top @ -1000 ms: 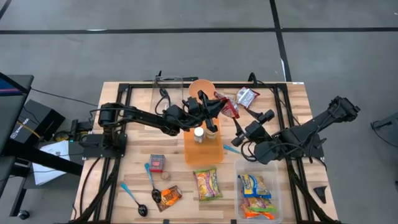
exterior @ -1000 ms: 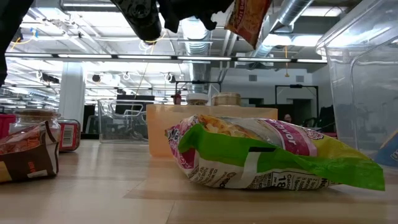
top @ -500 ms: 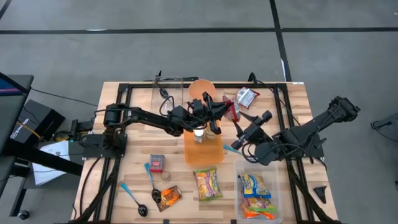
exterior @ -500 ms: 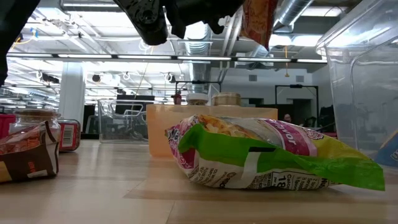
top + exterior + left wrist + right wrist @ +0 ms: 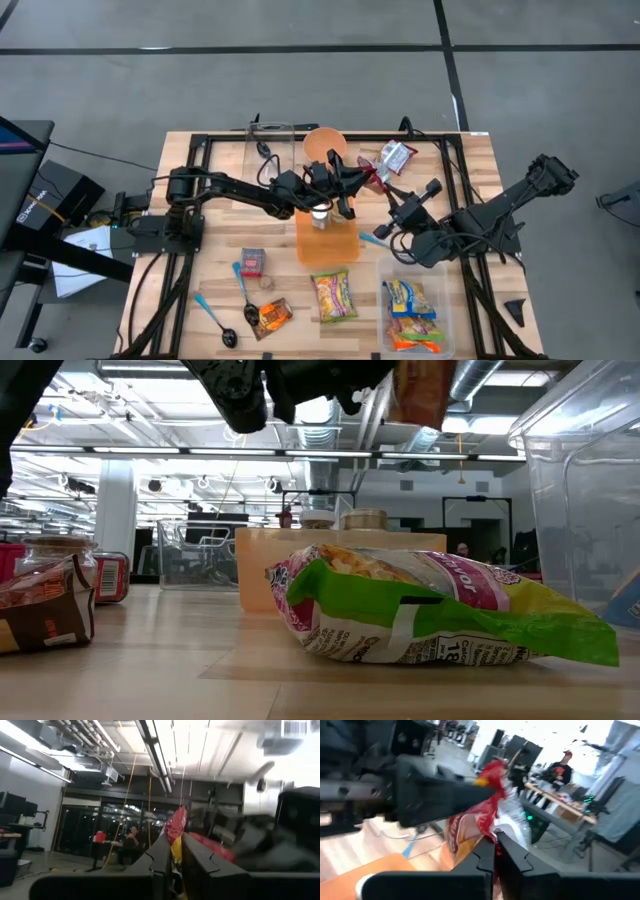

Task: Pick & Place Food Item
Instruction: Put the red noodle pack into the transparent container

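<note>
Red snack bag: aloft beside the orange bowl, pinched by both left tool and right tool, both closed on it. We judge it light, crinkly, slippery; grip the seam.

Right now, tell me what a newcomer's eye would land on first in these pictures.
The red snack packet, held in the air above the table's middle between both arms: the left gripper and the right gripper are both shut on it. Next comes the green and pink chip bag, lying close in the low view, in front of the orange bin.
</note>
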Motion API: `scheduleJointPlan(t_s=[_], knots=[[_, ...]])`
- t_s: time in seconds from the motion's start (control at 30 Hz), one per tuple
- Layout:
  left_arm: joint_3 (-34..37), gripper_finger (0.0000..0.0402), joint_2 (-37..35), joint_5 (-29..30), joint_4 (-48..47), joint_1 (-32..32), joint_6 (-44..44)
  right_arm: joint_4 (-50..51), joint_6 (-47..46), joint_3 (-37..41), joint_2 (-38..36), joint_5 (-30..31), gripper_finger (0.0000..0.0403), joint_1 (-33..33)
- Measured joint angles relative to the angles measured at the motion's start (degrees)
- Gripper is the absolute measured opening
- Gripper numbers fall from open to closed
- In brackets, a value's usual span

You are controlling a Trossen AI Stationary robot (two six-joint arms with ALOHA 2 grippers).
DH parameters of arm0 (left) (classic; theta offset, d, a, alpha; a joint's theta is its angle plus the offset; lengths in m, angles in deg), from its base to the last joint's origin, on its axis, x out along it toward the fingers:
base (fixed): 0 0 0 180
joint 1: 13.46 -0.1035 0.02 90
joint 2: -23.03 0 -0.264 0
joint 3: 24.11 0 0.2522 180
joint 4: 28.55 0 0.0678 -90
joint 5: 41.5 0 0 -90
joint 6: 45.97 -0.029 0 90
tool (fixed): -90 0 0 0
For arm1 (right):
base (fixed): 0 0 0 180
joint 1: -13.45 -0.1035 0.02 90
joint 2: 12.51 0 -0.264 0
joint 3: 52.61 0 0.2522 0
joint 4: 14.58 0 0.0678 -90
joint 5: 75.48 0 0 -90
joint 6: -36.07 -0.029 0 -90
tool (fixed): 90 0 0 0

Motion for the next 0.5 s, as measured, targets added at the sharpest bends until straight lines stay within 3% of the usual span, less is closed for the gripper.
scheduleJointPlan(t_s=[0.33, 0.5], knots=[[8.18, 0.0097, -12.60, 0.81, -7.65, -0.59, -8.68, 4.55, -0.30, 0.09, -4.04, 3.54, 0.0002, -6.58], [14.49, 0.0123, -23.10, 0.55, -15.80, -0.49, -12.44, 7.59, 2.04, 0.06, -9.81, -6.08, 0.0001, -8.25]])
